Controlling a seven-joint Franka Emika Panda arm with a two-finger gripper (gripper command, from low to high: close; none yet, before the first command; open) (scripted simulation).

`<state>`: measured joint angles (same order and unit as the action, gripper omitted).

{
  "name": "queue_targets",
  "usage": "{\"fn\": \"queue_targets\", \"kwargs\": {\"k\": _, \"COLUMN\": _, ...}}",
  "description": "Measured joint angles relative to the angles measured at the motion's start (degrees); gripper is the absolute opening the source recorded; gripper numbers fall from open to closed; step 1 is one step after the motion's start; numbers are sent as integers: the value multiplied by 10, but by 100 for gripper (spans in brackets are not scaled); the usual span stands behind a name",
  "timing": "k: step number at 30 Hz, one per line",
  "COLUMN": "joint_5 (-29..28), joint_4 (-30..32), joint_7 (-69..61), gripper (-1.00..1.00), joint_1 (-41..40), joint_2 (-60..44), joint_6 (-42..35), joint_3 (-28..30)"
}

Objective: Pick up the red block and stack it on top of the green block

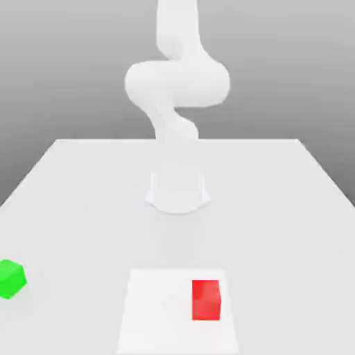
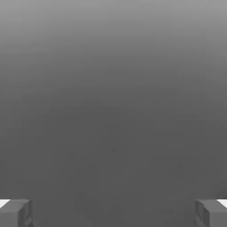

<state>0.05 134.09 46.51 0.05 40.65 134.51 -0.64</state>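
A small bright red cube with plain matte faces, the red block (image 1: 206,299), sits on a pale square patch (image 1: 156,312) marked on the white surface (image 1: 277,201), toward the near edge in the exterior view and a little to that view's right of centre. It rests flat, with one face turned toward the camera. The small bright green cube of the same matte look, the green block (image 1: 12,279), lies on the surface at the exterior view's far left, off the pale patch and turned so that a corner faces the camera. The two blocks are well apart, with bare surface between them.

Behind them stands the white robot arm (image 1: 177,83), its round base (image 1: 178,191) planted near the middle of the surface and its upper links folded above it; both blocks lie in front of the base, well clear of it.

In the hand view the gripper (image 2: 113,213) has its two grey fingertips (image 2: 15,213) spread wide, one at each lower corner, with nothing between them. Beyond them there seems to be only a plain grey backdrop, though what it is cannot be told.
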Motion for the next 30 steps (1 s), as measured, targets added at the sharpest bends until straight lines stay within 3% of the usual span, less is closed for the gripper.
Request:
{"fn": "queue_targets", "kwargs": {"k": 20, "joint_5": -9, "joint_4": 186, "joint_7": 64, "gripper": 0, "joint_1": 15, "joint_2": -419, "joint_6": 220, "joint_3": -45}}
{"fn": "queue_targets", "kwargs": {"k": 26, "joint_5": -35, "joint_4": 184, "joint_7": 87, "gripper": 0, "joint_1": 28, "joint_2": -544, "joint_6": 317, "joint_3": -29}}
{"fn": "queue_targets", "kwargs": {"k": 27, "joint_5": -39, "joint_4": 181, "joint_7": 90, "gripper": -100, "joint_1": 32, "joint_2": -563, "joint_6": 333, "joint_3": -24}}
{"fn": "queue_targets", "kwargs": {"k": 30, "joint_5": -39, "joint_4": 181, "joint_7": 90, "gripper": -100, "joint_1": 32, "joint_2": -563, "joint_6": 333, "joint_3": -24}}
